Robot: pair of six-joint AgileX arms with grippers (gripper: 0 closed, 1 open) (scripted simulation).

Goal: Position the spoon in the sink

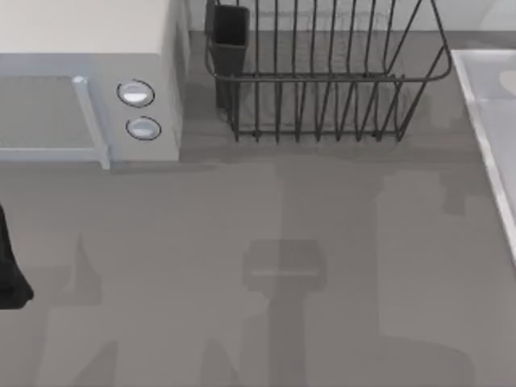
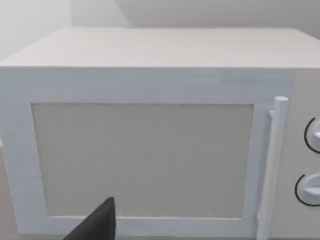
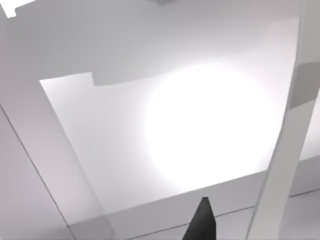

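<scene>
Top view is giving us a smooth grey table [image 1: 242, 242] with soft shadows lying on it. At the far left a boxy white microwave [image 1: 89, 81] is standing, with a long bar handle [image 1: 90, 121] and two round knobs [image 1: 139, 109]. Beside it, at the far middle, we are seeing a dark wire dish rack [image 1: 322, 81] of thin metal rods, with a dark rectangular cup [image 1: 230, 40] fixed at its left corner. At the right edge the sink [image 1: 488, 121] is lying, pale grey-white, with a raised light rim.

Our left arm [image 1: 10, 266] is appearing as a dark shape at the table's left edge. Left wrist view is facing the microwave door, with its matt grey panel and its upright handle, and one dark fingertip [image 2: 97, 224] is showing in front of it. Right wrist view is looking down into the sink's smooth, flat, brightly lit basin, where one dark fingertip [image 3: 202, 222] is hanging over the rim. For the left gripper we cannot tell whether the fingers are apart or together, and we are seeing nothing held in it; the right gripper is holding the spoon.
</scene>
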